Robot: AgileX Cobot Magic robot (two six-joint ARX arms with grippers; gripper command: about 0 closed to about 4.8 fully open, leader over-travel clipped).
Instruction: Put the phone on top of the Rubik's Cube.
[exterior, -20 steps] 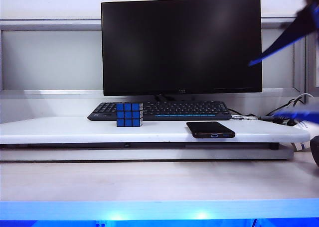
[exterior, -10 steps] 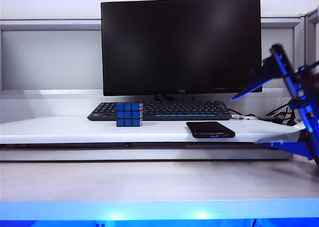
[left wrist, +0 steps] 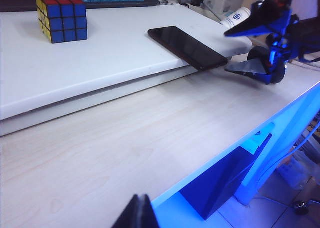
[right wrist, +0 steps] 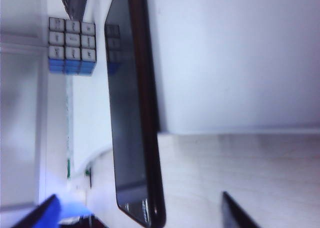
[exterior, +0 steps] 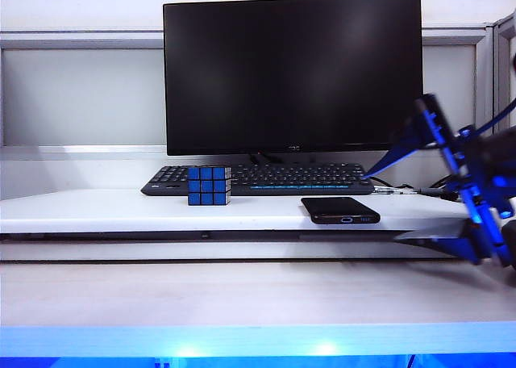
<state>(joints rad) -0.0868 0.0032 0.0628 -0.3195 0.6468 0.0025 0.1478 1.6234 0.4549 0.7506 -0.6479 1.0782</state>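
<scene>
Right gripper (exterior: pixel 387 202) wide open, empty, beside phone (exterior: pixel 340 210); should straddle its overhanging end squarely. Left gripper (left wrist: pixel 137 215): closed. Cube (exterior: pixel 210 186) left of phone.

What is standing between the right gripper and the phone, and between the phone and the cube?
Nothing visible. The right gripper, jaws open, is beside the phone, which overhangs the white platform's edge, with only open space between them. Bare platform lies between the phone and the Rubik's Cube; the keyboard sits behind.

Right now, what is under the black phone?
The flat black phone lies on the raised white board, one short end poking past its edge over the wooden tabletop. The board beneath it is covered.
</scene>
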